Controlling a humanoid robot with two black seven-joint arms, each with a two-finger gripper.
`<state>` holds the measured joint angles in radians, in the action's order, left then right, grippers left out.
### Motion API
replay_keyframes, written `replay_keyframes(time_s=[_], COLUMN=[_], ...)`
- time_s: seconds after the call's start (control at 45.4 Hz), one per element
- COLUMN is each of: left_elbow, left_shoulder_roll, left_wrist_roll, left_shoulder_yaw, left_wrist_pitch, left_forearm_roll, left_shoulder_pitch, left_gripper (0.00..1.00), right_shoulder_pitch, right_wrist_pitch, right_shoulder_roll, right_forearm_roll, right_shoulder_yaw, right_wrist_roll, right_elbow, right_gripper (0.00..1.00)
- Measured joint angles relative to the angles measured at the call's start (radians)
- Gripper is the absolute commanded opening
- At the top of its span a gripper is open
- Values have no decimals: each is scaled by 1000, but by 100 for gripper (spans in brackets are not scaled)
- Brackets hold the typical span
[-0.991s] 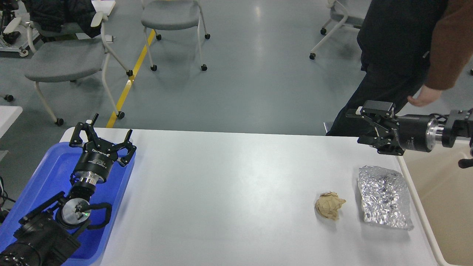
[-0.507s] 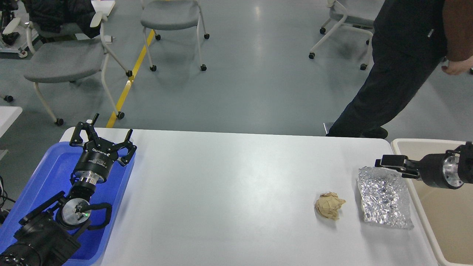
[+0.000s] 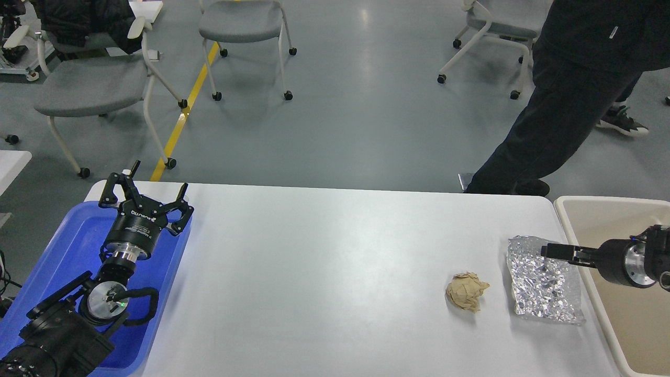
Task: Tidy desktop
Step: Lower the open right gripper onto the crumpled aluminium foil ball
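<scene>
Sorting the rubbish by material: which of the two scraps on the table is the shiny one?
The crinkled silver foil bag, at the desktop's right edge under the right tool. The crumpled brown paper ball left of it is matte.

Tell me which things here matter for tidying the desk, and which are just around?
For the job: desktop, crumpled brown paper, silver foil bag, beige bin, blue tray, right end effector.
Just around: grey chairs, person.

The right claw (image 3: 549,250) is seen edge-on over the foil bag (image 3: 545,277), so its fingers merge into one dark bar and their spread cannot be told. Right of the bag, the beige bin (image 3: 607,209) runs off the right and bottom edges. Beyond the bag, the standing person (image 3: 565,99) is cut at the top edge, showing only legs and lower torso.
</scene>
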<state>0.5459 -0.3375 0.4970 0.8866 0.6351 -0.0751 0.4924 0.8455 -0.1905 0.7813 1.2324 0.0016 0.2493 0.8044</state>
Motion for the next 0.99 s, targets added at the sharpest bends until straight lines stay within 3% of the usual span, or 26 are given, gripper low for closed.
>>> replay_keyframes(time_s=[0.529,0.881,0.991], left_elbow=[0,0,0], left_shoulder_roll=[0,0,0], left_wrist_roll=[0,0,0], left_shoulder_yaw=[0,0,0], left_wrist_pitch=[0,0,0], left_forearm_roll=[0,0,0], left_shoulder_pitch=[0,0,0], left_gripper=[100,100,100], right_shoulder_pitch=[-67,-94,-103], right_wrist_pitch=[17,18,18], right_shoulder_roll=[-178,-217,-220], right_forearm_roll=[-2,-21,-31], right_shoulder_yaw=[-18,-18,-18], right_wrist_roll=[66,92,98], right_elbow=[-317,-392,-400], right_gripper=[100,98,93])
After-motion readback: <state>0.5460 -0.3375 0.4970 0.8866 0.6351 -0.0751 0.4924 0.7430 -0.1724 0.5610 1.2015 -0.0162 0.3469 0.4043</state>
